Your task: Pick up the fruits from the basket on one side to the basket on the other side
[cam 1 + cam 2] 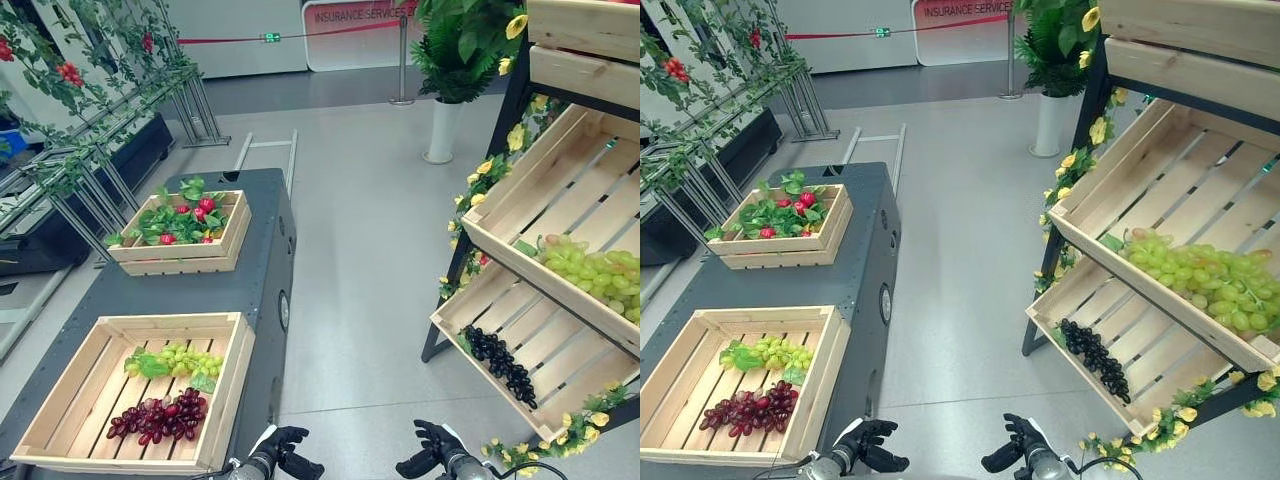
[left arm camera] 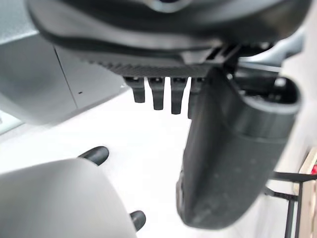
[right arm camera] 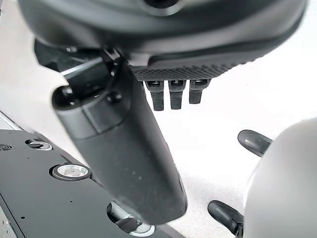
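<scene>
Near crate [image 1: 232, 385] on table [image 1: 262, 262] left; far crate [image 1: 236, 235] behind; shelf crates [image 1: 487, 215] right.

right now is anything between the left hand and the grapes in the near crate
Only the crate's own wall. The left hand hangs low past the near crate's right corner, empty; the red grapes and green grapes lie inside, uncovered. The right hand is low and empty too.

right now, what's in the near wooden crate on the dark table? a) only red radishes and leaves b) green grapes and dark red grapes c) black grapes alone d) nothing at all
b: the near crate on the table holds a bunch of green grapes with leaves and, closer to the robot, a bunch of dark red grapes; both hands hang low and hold nothing, the left hand and the right hand.
</scene>
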Robot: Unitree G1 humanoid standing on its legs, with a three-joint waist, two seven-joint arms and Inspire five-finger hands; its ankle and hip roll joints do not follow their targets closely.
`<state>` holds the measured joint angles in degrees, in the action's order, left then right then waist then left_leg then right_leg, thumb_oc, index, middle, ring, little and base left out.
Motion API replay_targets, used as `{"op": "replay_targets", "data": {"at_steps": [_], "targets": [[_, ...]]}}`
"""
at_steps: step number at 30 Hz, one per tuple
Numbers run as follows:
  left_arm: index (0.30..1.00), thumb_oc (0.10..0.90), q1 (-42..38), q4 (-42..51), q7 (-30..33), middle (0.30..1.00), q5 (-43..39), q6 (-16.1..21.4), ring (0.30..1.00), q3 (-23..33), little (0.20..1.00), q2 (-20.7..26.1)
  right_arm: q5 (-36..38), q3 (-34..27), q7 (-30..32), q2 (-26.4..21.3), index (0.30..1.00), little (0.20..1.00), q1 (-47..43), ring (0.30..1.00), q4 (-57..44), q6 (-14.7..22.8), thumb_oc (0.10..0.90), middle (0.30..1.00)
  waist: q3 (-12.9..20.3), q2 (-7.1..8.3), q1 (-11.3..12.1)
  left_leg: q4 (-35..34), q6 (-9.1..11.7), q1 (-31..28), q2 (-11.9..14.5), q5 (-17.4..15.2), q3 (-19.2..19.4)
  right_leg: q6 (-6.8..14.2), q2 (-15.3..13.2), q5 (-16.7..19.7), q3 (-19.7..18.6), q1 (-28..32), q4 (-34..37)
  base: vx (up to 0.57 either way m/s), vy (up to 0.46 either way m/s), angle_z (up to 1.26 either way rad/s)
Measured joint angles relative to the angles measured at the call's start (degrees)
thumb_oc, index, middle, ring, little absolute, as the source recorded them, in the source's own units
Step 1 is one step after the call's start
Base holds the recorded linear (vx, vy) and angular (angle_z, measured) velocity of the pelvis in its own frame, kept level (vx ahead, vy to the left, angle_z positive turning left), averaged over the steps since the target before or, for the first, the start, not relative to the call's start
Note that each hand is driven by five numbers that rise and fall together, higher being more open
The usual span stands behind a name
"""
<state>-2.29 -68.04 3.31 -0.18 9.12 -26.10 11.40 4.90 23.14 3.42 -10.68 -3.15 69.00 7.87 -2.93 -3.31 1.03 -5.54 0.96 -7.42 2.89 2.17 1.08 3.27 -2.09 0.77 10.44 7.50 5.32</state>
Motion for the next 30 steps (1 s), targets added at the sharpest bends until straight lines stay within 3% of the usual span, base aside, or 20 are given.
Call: {"op": "replay_targets", "data": {"at_steps": [4, 8, 10, 12, 14, 16, 17, 18, 20, 22, 24, 26, 28, 29, 30], "targets": [[0.9, 0.8, 0.11, 0.0, 1.32, 0.9, -0.02, 0.18, 0.9, 0.0, 0.9, 0.01, 0.01, 0.0, -0.02, -0.1, 0.9, 0.9, -0.05, 0.9, -0.01, 0.19, 0.8, 0.9, -0.25, -0.2, 0.11, 0.0, 0.02, 0.26, 0.0, 0.02, -0.71, 0.12, -0.03, -0.25, 0.79, 0.07, 0.01, 0.05, -0.011, 0.09], [0.9, 0.8, 0.18, 0.16, 3.95, 0.9, 2.12, 2.99, 0.9, -0.17, 0.9, 0.0, 0.04, 0.06, -0.11, -0.74, 0.9, 0.9, 0.1, 0.9, -0.31, 1.61, 0.8, 0.9, -1.22, -0.63, 0.83, 0.34, 0.18, 1.22, -0.25, -0.01, -0.3, 0.01, -0.3, -0.28, 2.84, 0.18, -0.23, -0.01, 0.116, 0.2], [0.9, 0.8, -1.45, 1.19, 4.99, 0.9, 5.31, 4.81, 0.9, -2.62, 0.9, -0.1, 0.07, 0.6, 0.17, -1.84, 0.9, 0.9, 0.58, 0.9, -1.79, 2.77, 0.8, 0.9, -1.75, -0.08, 0.08, 1.86, -0.06, 4.58, 0.8, -0.47, 7.61, 0.62, -2.05, -0.67, 8.95, 0.15, -0.24, -0.1, 0.225, 1.19], [0.9, 0.8, -3.0, 2.79, 6.7, 0.9, 8.93, 7.23, 0.9, -5.18, 0.9, -0.48, 0.23, 1.88, 0.38, -3.6, 0.9, 0.9, 0.64, 0.9, -2.01, 4.07, 0.8, 0.9, -2.16, 0.54, -0.09, 1.86, -0.42, 5.52, 0.27, -0.28, 12.22, 1.81, -4.29, -1.19, 14.21, 0.72, -0.4, 0.01, 0.167, 1.57], [0.9, 0.8, -2.29, 4.66, 8.65, 0.9, 10.96, 9.41, 0.9, -6.38, 0.9, -0.87, 0.33, 2.19, 0.38, -4.54, 0.9, 0.9, -0.05, 0.9, -2.63, 5.36, 0.8, 0.9, -2.54, -0.63, 0.91, 0.66, -1.64, 4.22, -0.54, 1.65, 11.36, 3.46, -4.91, -2.65, 15.47, 0.37, -3.06, 0.02, 0.161, 0.88], [0.9, 0.8, -2.06, 4.64, 9.85, 0.9, 11.24, 9.37, 0.9, -7.12, 0.9, -0.32, 1.29, 2.23, 0.36, -3.71, 0.9, 0.9, -0.58, 0.9, -4.24, 7.08, 0.8, 0.9, -3.27, 0.44, 0.78, 0.44, -2.44, 3.94, -2.0, 1.58, 9.75, 4.4, -6.84, -4.62, 14.73, -0.17, -6.49, 0.04, 0.137, 0.44], [0.9, 0.8, -2.41, 4.54, 9.99, 0.9, 11.1, 9.35, 0.9, -7.07, 0.9, 0.23, 2.2, 2.42, 0.25, -2.73, 0.9, 0.9, -1.42, 0.9, -4.56, 8.17, 0.8, 0.9, -4.23, 1.21, 0.79, 0.06, -3.11, 3.95, -2.65, 1.14, 8.7, 5.01, -8.4, -6.14, 14.52, -1.87, -11.57, 0.04, 0.128, 0.52], [0.9, 0.8, -2.72, 4.44, 9.99, 0.9, 11.11, 9.3, 0.9, -7.08, 0.9, 0.45, 2.22, 2.52, 0.25, -2.28, 0.9, 0.9, -2.0, 0.9, -4.69, 8.42, 0.8, 0.9, -4.82, 1.26, 0.86, 0.07, -3.44, 3.9, -2.49, 1.34, 8.53, 4.39, -9.16, -6.86, 14.28, -3.36, -15.12, 0.02, 0.099, 0.4], [0.9, 0.8, -3.49, 4.21, 9.76, 0.9, 11.12, 9.27, 0.9, -7.18, 0.9, 1.47, 2.39, 2.77, 0.26, -1.23, 0.9, 0.9, -3.36, 0.9, -5.35, 8.46, 0.8, 0.9, -6.19, 1.73, 1.7, 0.61, -4.36, 3.82, -2.6, 1.47, 7.25, 3.89, -11.86, -7.02, 11.59, -9.01, -28.95, 0.06, 0.034, 0.44], [0.9, 0.8, -4.28, 3.75, 9.78, 0.9, 11.11, 9.14, 0.9, -7.26, 0.9, 2.68, 2.63, 2.77, 0.26, -0.69, 0.9, 0.9, -3.54, 0.9, -5.91, 8.51, 0.8, 0.9, -7.05, 2.74, 2.2, 0.52, -5.72, 2.66, -3.09, 1.08, 4.37, 3.47, -13.26, -6.68, 8.04, -13.29, -38.48, 0.14, -0.15, 0.59], [0.9, 0.8, -4.55, 3.74, 9.74, 0.9, 11.06, 8.87, 0.9, -7.28, 0.9, 3.82, 4.33, 2.65, 0.27, -0.23, 0.9, 0.9, -3.86, 0.9, -5.9, 9.14, 0.8, 0.9, -7.78, 2.59, 1.68, 0.5, -5.8, 2.5, -2.77, 1.07, 1.64, 3.51, -10.01, -7.0, 3.99, -13.9, -35.74, 0.14, -0.168, 0.64], [0.9, 0.8, -4.83, 3.57, 9.51, 0.9, 10.54, 8.77, 0.9, -7.36, 0.9, 4.35, 5.28, 1.93, 0.28, -0.21, 0.9, 0.9, -3.95, 0.9, -5.8, 10.09, 0.8, 0.9, -8.15, 3.26, 0.64, 0.49, -5.94, 2.49, -3.1, 0.97, -1.03, 3.52, -8.03, -6.74, 2.31, -13.82, -26.66, 0.16, -0.221, 0.76], [0.9, 0.8, -4.85, 3.33, 9.12, 0.9, 10.52, 8.76, 0.9, -7.39, 0.9, 3.99, 5.33, 1.89, 0.28, -0.25, 0.9, 0.9, -4.01, 0.9, -5.71, 10.16, 0.8, 0.9, -8.48, 2.7, -0.32, 0.47, -5.73, 2.59, -3.1, 0.82, -3.15, 4.11, -6.94, -6.15, 0.23, -13.83, -18.71, 0.19, -0.206, 0.57], [0.9, 0.8, -4.86, 3.15, 8.74, 0.9, 10.54, 8.76, 0.9, -7.43, 0.9, 3.62, 5.32, 1.91, 0.27, -0.16, 0.9, 0.9, -3.84, 0.9, -5.59, 10.16, 0.8, 0.9, -8.62, 2.44, -0.48, 0.47, -5.33, 2.45, -3.07, 0.5, -4.67, 4.83, -6.01, -5.65, -1.78, -14.37, -14.54, 0.17, -0.196, 0.76], [0.9, 0.8, -4.97, 2.56, 8.32, 0.9, 10.62, 8.77, 0.9, -7.59, 0.9, 3.22, 5.47, 1.94, 0.27, 0.2, 0.9, 0.9, -3.91, 0.9, -4.63, 10.16, 0.8, 0.9, -8.6, 2.08, -1.95, 0.46, -5.0, 2.64, -2.76, 0.35, -7.22, 5.52, -4.3, -4.56, -6.33, -13.46, -8.43, 0.11, -0.16, 0.96]]}}
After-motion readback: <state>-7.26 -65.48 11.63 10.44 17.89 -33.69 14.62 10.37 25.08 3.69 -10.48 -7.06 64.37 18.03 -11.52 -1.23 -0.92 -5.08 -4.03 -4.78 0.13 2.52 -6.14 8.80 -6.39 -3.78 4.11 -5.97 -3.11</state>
